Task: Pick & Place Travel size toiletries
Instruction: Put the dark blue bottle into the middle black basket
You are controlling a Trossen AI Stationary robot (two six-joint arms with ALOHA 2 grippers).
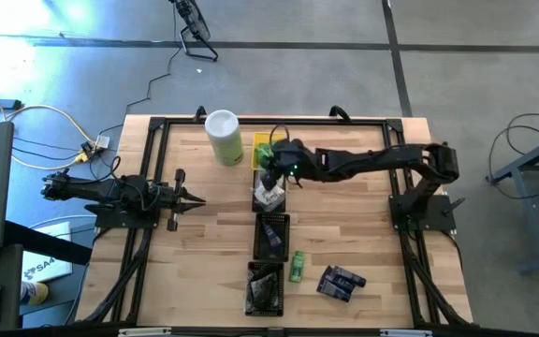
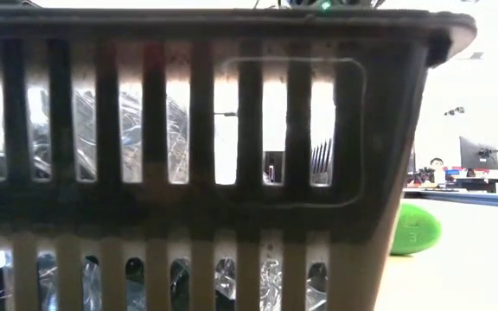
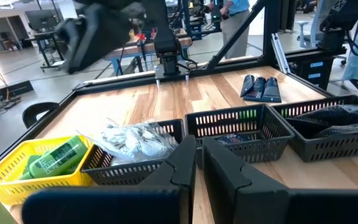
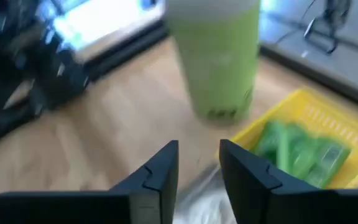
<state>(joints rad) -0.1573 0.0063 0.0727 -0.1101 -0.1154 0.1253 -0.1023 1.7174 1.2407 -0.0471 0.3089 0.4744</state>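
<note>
1. Right claw (image 1: 271,178) passes over the middle of the worktop (image 1: 363,206), just above the black tray (image 1: 257,200) that holds the white crinkly clear-wrapped pieces (image 1: 269,195). Its jaws stand a little apart, and I see nothing firmly pinched between them. Some clear wrap lies just below the tips in my right wrist view, but I judge I am only passing over this tray.
2. Just beyond that tray sits the yellow tray (image 4: 328,118) with the bright green bottles (image 4: 297,152) lying in it. Each kind seems to have its own tray.
3. Beside the yellow tray stands the tall pale-green canister (image 4: 219,62), upright. It is near my reach, so a careless swing could knock it.
4. Farther along the row are two more black trays (image 1: 271,234), both holding dark items I cannot name.
5. Loose on the worktop lie one green bottle (image 1: 297,267), just beside those trays, and the dark blue packets (image 1: 341,282), a little farther out. I judge these are yet to be sorted.
6. Left claw (image 1: 199,198) waits closed and empty at its own side of the worktop, well apart from the trays.
</note>
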